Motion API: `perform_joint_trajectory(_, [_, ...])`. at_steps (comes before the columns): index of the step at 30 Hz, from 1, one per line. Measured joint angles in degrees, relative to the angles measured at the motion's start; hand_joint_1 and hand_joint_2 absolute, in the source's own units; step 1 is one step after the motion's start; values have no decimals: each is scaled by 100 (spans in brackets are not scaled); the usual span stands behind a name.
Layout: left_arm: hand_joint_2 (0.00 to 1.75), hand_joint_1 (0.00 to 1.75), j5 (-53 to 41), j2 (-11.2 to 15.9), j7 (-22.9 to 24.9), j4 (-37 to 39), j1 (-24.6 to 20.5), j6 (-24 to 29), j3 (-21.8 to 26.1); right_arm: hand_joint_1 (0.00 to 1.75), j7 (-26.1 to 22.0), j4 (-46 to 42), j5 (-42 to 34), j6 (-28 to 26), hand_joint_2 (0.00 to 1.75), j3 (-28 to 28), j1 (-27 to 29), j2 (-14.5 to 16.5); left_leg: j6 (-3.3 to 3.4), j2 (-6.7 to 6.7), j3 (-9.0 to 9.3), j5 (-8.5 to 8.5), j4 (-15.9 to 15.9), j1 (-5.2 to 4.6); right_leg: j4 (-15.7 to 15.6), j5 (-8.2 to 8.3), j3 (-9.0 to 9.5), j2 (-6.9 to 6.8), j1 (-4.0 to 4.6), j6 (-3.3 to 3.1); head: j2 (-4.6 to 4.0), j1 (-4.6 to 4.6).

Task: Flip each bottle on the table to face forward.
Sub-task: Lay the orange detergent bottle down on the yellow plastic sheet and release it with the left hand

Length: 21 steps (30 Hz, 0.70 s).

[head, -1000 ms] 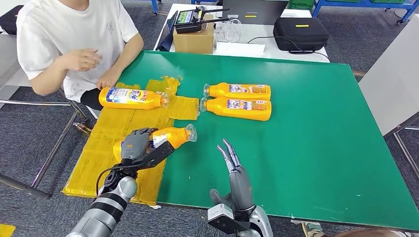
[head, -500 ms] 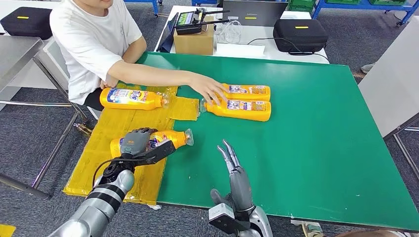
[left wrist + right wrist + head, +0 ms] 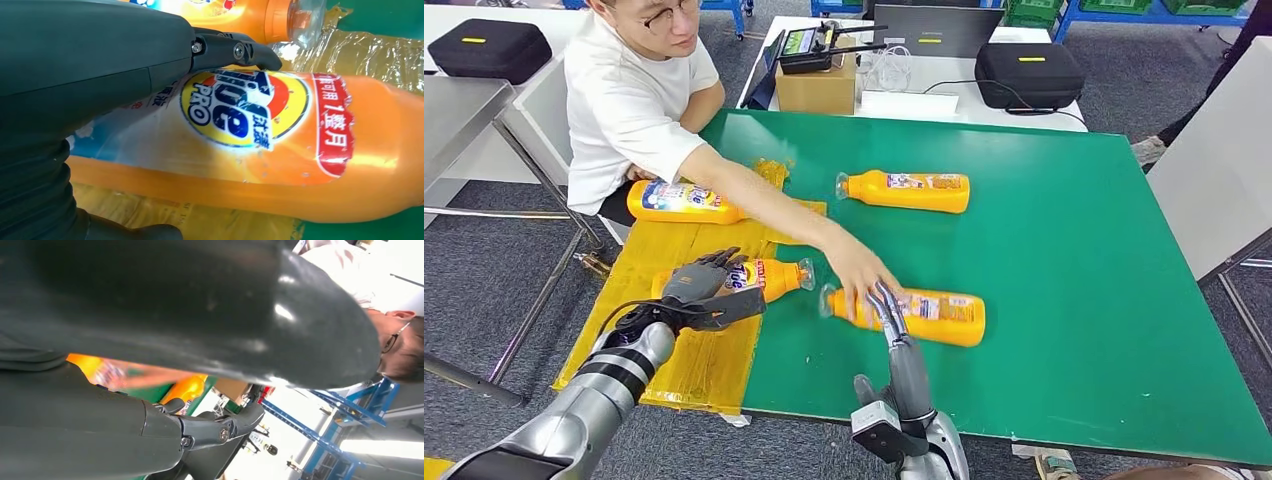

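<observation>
The left hand (image 3: 699, 285) rests on the bottle (image 3: 759, 277) near the table's (image 3: 1074, 300) left edge; roll it gently. The right hand (image 3: 894, 340) looks open-fingered.

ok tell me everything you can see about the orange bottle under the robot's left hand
The orange plastic detergent bottle lies on its side on the yellow plastic sheet at the green table's left edge, its clear cap pointing toward the table's middle. Its front label faces up: a round yellow and red logo with blue letters, a red band of white characters beside it, and a pale blue patch toward the base. The surface looks glossy. The robot's left hand rests over its base end, fingers draped on the label.
</observation>
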Motion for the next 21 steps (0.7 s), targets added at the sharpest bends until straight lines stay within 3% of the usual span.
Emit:
perform_joint_trajectory(9, [175,0,60,42,32,-90,84,258,-172,0,2,102,17,3,0,-37,-5,11,-1,0,11,1,0,1,1,0,7,0,0,0,0,0])
perform_joint_trajectory(16, [175,0,2004,-22,-1008,-1249,849,-14,-30,0,-49,103,-2,11,0,-82,34,7,0,-8,-5,4,2,-2,-1,0,-10,-12,-1,0,0,1])
perform_joint_trajectory(19, [175,0,2702,-178,-1384,-1870,1297,37,24,0,-54,99,15,9,0,-85,56,3,0,-6,-26,4,5,-3,-6,0,-32,-10,-1,0,0,1])
perform_joint_trajectory(21, [175,0,3214,-369,-1548,-2345,1607,142,92,0,-5,86,126,-46,87,-86,92,-1,0,-6,-47,4,8,-4,-9,0,-52,-10,-1,1,0,1])
